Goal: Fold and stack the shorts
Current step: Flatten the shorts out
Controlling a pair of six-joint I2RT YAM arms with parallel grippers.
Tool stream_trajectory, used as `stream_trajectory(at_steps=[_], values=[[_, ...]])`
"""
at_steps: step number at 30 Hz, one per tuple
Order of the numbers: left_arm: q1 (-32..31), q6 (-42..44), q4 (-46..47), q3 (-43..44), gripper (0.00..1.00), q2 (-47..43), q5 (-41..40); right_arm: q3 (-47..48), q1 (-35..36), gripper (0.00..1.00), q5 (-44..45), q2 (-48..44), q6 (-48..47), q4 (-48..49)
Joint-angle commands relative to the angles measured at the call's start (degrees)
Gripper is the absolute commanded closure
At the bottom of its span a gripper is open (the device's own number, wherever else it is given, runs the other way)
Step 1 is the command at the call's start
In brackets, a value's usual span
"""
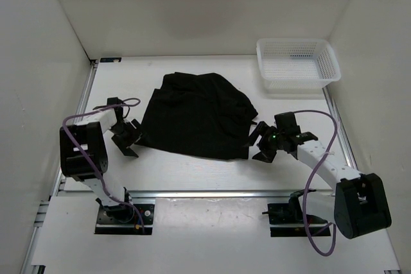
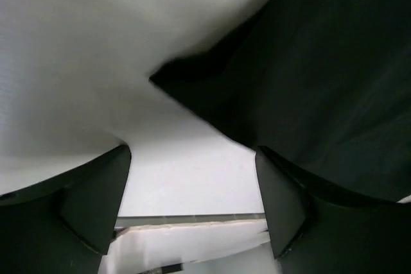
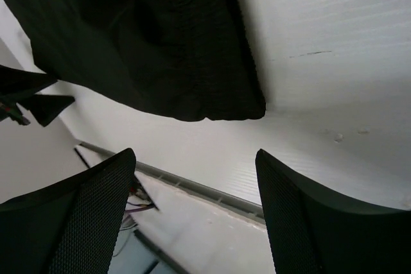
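Note:
The black shorts [image 1: 196, 115] lie spread and slightly rumpled in the middle of the white table. My left gripper [image 1: 130, 138] is open and empty just off the shorts' near left corner. In the left wrist view that corner [image 2: 308, 68] lies ahead of the gap between my fingers [image 2: 96, 203]. My right gripper [image 1: 262, 141] is open and empty just off the near right corner. In the right wrist view the ribbed waistband corner [image 3: 212, 75] lies above the gap between my fingers [image 3: 302, 216].
A white mesh basket [image 1: 297, 63] stands at the far right corner. White walls enclose the table on the left, back and right. A metal rail [image 1: 212, 192] runs along the near edge.

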Motion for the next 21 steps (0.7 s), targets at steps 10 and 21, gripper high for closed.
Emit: stream_trajectory(at_steps=[10, 21], values=[[0.2, -0.5, 4.9, 6.0, 0.90, 4.7, -0.8, -10.7, -0.6, 0.24, -6.6, 3.2, 19.8, 14.8], [0.2, -1.6, 4.9, 6.0, 0.90, 2.5, -0.8, -17.3, -0.6, 0.33, -0.8, 4.9, 31.5, 28.2]])
